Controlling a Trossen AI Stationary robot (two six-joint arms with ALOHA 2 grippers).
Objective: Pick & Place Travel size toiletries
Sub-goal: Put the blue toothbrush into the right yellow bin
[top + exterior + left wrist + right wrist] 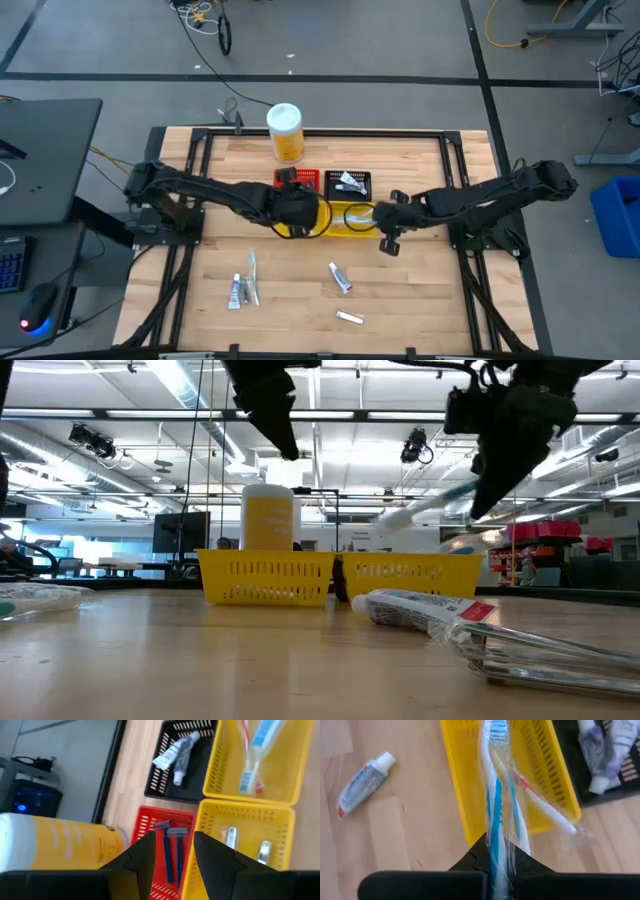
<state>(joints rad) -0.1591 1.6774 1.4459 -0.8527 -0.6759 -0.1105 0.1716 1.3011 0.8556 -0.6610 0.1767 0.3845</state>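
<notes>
Right claw: clamped on a wrapped blue-and-white toothbrush, held above the edge of the right-hand yellow basket, bristle end over the basket. A red-and-white toothbrush already lies inside that basket.

Left claw: fingers apart, holding nothing, poised above the baskets near the worktop's centre.

Red basket: two blue-handled razors side by side.

Black basket: small toothpaste tubes lying in it.

Far yellow basket, left wrist view: toothbrushes. Near yellow basket, same view: two small silvery items, type unclear.

Wooden worktop, loose items: a cluster of small tubes at front left; one tube with red marks near the centre front; one small silvery item in clear wrapping closer to the front edge.

Tall yellow canister with white lid: upright behind the baskets.
</notes>
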